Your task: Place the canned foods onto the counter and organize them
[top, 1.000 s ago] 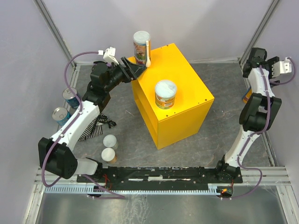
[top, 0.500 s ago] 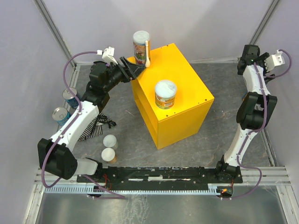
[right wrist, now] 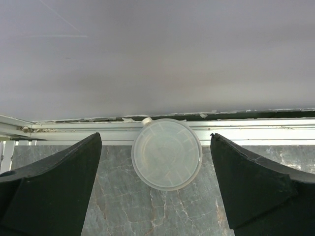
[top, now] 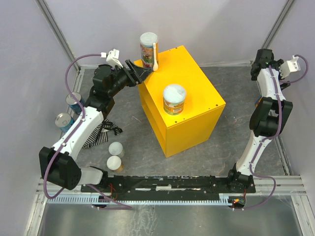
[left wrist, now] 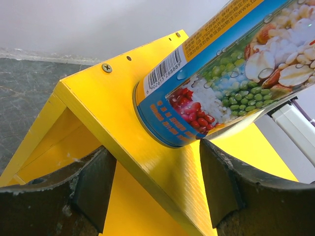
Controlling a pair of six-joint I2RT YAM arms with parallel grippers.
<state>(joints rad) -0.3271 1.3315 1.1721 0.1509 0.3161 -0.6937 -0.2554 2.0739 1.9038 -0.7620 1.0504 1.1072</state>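
While left jaws flank tube point(top: 149, 47) on counter point(top: 197, 98), right jaws over tub point(right wrist: 167, 153)

My left arm point(top: 81, 129) and right arm point(top: 272, 88) are white links with black joints; a purple cable point(top: 67, 73) loops along each, white camera point(top: 114, 55) at the wrist, fingers point(left wrist: 93, 187) black.

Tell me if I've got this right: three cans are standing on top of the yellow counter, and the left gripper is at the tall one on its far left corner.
Not quite. Only two cans stand on the counter: the tall can at the far left corner, with the left gripper at it, and a shorter can near the middle. The top external view shows this.
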